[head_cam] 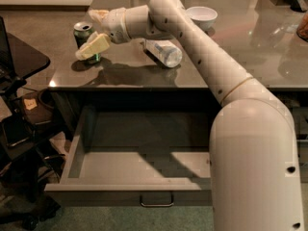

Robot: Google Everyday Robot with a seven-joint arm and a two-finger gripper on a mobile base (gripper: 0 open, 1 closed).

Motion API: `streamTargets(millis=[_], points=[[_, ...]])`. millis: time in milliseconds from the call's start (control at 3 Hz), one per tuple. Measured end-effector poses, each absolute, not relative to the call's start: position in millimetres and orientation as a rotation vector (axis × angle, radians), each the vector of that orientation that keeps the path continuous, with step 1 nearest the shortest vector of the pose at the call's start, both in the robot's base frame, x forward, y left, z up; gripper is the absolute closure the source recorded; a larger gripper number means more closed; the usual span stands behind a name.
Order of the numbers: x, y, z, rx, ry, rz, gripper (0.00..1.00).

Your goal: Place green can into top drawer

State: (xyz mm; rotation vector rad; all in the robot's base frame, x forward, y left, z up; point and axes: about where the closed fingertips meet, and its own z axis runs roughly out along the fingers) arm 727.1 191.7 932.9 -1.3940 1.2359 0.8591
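Observation:
The green can [82, 29] stands upright on the grey countertop [144, 76] near its left end, silver top showing. My gripper [86, 34] reaches in from the right at can height. It is open, with one pale finger [92, 46] in front of the can and the other [98, 14] behind it. The front finger hides the can's lower half, and I cannot tell whether the fingers touch the can. The top drawer [72, 158] is pulled out below the counter. Its grey interior is bare, and its small metal bar handle [156, 202] sits at front centre.
A clear plastic bottle [166, 52] lies on its side on the counter right of the can. A white bowl [202, 14] stands further back. My arm [211, 66] crosses the counter and my body covers the drawer's right end. Dark furniture [19, 61] and clutter stand at the left.

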Motion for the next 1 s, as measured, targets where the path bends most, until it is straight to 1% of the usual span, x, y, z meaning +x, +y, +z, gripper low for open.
streamTargets(millis=[333, 667, 1000], points=[[718.0, 219.1, 915.3, -1.391, 1.201, 0.95, 0.0], [717.6, 220.4, 914.2, -1.39, 1.199, 0.955, 0.0], [717.6, 220.5, 914.2, -1.39, 1.199, 0.955, 0.19]])
